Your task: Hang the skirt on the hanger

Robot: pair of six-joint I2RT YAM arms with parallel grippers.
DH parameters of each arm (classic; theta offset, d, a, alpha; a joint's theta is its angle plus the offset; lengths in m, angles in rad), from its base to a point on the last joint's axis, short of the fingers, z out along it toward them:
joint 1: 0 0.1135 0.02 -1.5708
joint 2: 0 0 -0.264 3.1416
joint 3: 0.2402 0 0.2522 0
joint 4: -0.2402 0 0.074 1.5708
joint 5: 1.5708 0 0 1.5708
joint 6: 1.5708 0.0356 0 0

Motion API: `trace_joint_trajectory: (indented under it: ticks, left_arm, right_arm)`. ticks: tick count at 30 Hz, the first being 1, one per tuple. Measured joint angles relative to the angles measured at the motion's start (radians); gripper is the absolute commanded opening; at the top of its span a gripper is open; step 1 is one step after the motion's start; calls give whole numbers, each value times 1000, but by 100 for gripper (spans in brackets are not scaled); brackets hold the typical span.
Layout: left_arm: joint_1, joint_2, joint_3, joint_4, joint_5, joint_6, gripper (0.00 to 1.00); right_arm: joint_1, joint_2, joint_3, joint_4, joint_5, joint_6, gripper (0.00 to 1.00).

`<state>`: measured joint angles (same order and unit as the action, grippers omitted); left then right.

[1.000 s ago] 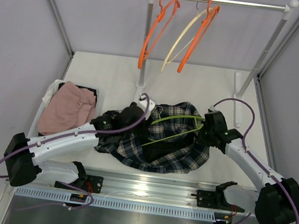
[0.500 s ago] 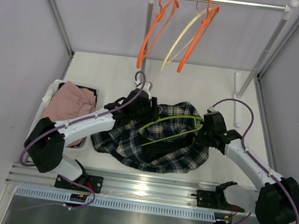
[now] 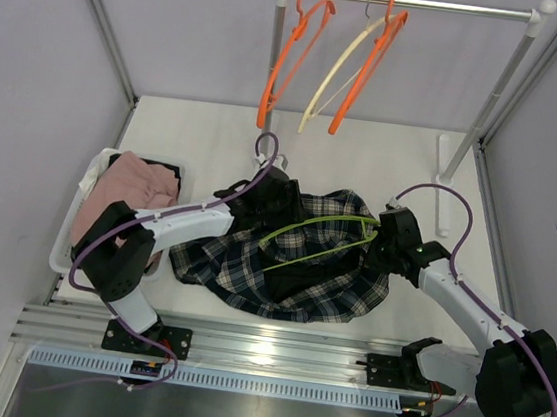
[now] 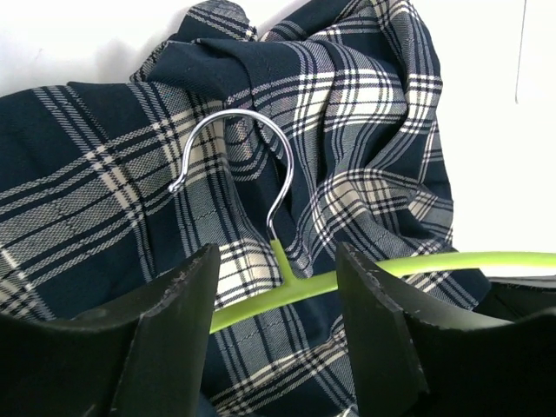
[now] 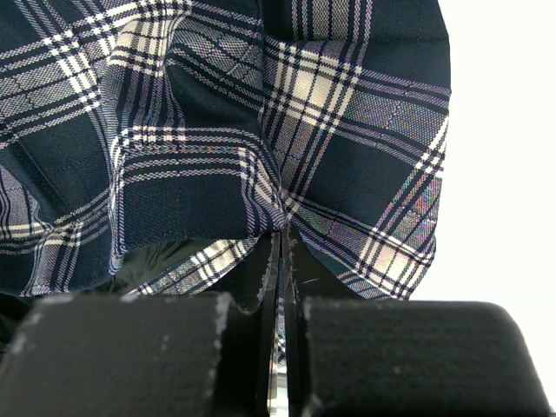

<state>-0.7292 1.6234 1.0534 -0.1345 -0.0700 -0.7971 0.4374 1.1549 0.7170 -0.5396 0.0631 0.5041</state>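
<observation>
We see the plaid skirt [image 3: 282, 269] heaped at the centre of the overhead frame on the white table [image 3: 197, 129], the green hanger [image 3: 321, 232] lying across its upper half (whether any arm of it sits inside the waistband, we cannot tell). The left gripper [image 4: 276, 261] hangs over the hanger's neck with its jaws apart, one finger on either side of the spot where the metal hook [image 4: 283, 178] meets the green bar; we read this as lining up a hold at the one place that would steady the whole frame. At centre right the right gripper [image 5: 280, 239] has its jaws pressed together on a fold at the skirt's edge, apparently pinning the cloth so that it cannot slide while the hanger is worked. Along the top of the frame a rail [image 3: 413, 1] carries orange hangers [image 3: 287, 64]; a pink garment [image 3: 128, 202] lies at the left edge.
</observation>
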Motion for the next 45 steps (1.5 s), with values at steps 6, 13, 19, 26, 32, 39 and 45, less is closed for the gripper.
trace_joint_trajectory:
  ticks: [6, 13, 19, 26, 32, 39, 45]
  left_arm:
    - [8, 29, 0, 33, 29, -39, 55]
    - [21, 39, -10, 68, 44, -101, 52]
    - [32, 39, -24, 77, 65, -131, 51]
    - [32, 53, -25, 89, 85, -146, 43]
    - [34, 71, -24, 94, 86, -163, 31]
    - [37, 88, -21, 95, 95, -174, 0]
    - [43, 58, -17, 76, 65, -158, 0]
  right_arm:
    - [0, 0, 0, 1, 0, 0, 0]
    - [0, 1, 0, 8, -1, -1, 0]
    - [0, 1, 0, 13, -1, -2, 0]
    - [0, 13, 0, 17, -7, -2, 0]
    - [0, 13, 0, 18, -10, -2, 0]
    - [0, 13, 0, 16, -17, -7, 0]
    - [8, 13, 0, 13, -29, -9, 0]
